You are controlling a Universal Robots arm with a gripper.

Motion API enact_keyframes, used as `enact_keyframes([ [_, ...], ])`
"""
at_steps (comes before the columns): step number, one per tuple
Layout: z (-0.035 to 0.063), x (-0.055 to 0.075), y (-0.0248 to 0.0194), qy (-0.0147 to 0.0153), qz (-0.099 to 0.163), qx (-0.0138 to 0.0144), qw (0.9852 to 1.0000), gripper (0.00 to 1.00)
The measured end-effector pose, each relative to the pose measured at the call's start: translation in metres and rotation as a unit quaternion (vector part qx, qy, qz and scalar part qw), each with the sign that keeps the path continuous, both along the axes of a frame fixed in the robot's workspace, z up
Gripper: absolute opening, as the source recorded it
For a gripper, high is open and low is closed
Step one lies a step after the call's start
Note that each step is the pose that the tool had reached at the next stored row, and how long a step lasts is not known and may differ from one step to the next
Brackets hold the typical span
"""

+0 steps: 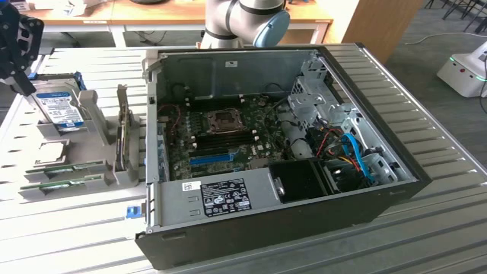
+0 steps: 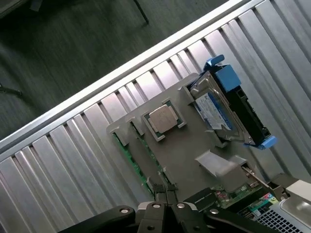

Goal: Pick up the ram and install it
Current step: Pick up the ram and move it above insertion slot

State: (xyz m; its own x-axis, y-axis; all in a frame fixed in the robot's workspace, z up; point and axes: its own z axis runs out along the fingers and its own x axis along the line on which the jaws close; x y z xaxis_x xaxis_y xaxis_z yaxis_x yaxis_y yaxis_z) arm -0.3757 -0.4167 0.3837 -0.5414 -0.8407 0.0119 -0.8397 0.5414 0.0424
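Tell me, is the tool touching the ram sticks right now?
Apart. The exterior view shows the tool up by the hard drive, with clear space between it and the ram sticks in the grey holder.

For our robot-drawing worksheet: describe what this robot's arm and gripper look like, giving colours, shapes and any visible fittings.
The arm is built of rounded, silver-grey tube sections, with a light blue cap on the end of one joint. The gripper is black, made of linked flat bars with small silver pins at the pivots.

table (image 1: 68,240) carries holder (image 2: 187,155) and case (image 1: 251,228); holder at the exterior view's left of case; ram (image 1: 65,169), hard drive (image 1: 59,107) in holder.
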Motion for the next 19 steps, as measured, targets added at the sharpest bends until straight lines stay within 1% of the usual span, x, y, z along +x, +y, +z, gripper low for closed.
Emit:
enact_keyframes([
  [5, -0.0002, 0.0, 0.0, 0.0, 0.031, 0.0, 0.9995, 0.1],
  [10, -0.0002, 0.0, 0.0, 0.0, 0.064, 0.0, 0.998, 0.1],
  [13, -0.0003, 0.0, 0.0, 0.0, 0.084, 0.0, 0.9965, 0.1],
  [15, -0.0003, 0.0, 0.0, 0.0, 0.098, 0.0, 0.9952, 0.1],
  [19, -0.0004, 0.0, 0.0, 0.0, 0.125, -0.0001, 0.9922, 0.1],
])
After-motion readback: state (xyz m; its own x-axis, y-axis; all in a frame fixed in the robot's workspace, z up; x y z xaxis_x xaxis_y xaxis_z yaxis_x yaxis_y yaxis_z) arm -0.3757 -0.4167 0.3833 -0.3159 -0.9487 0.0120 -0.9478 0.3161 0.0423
